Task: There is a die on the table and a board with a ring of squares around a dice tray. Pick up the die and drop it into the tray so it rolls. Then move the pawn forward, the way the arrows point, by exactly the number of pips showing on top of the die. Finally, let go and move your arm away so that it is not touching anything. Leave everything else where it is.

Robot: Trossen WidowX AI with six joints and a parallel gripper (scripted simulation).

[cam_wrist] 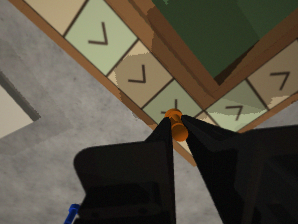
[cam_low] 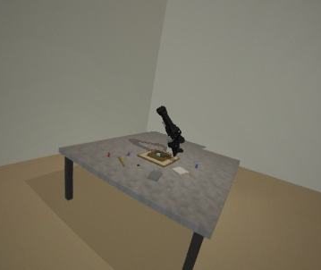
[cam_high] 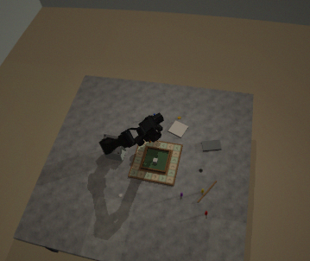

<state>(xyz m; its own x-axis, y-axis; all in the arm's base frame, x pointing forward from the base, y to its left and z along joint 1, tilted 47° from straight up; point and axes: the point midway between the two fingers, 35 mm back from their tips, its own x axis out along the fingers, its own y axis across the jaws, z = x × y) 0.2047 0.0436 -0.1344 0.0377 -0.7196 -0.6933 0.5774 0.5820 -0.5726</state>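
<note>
My gripper (cam_low: 174, 155) (cam_wrist: 175, 121) is shut on the orange pawn (cam_wrist: 178, 131) (cam_high: 149, 141). It holds the pawn over one corner of the board (cam_wrist: 100, 37) (cam_high: 178, 154); whether the pawn's base touches the board is not clear. Arrows mark the squares around the dice tray (cam_wrist: 172, 57) (cam_high: 170, 161). The white die (cam_high: 155, 160) (cam_low: 158, 155) lies on the tray's green floor. Its top pips are too small to read in the top and exterior views, and it is outside the wrist view.
A pale square tile (cam_high: 178, 129) (cam_low: 181, 170) and a grey block (cam_high: 211, 145) (cam_low: 155, 175) lie near the board. A blue piece (cam_low: 197, 166) (cam_wrist: 71, 214) stands near the arm. Purple (cam_high: 181, 194), yellow (cam_high: 203, 190) and red (cam_high: 205, 213) pieces stand around a brown stick (cam_high: 207, 192).
</note>
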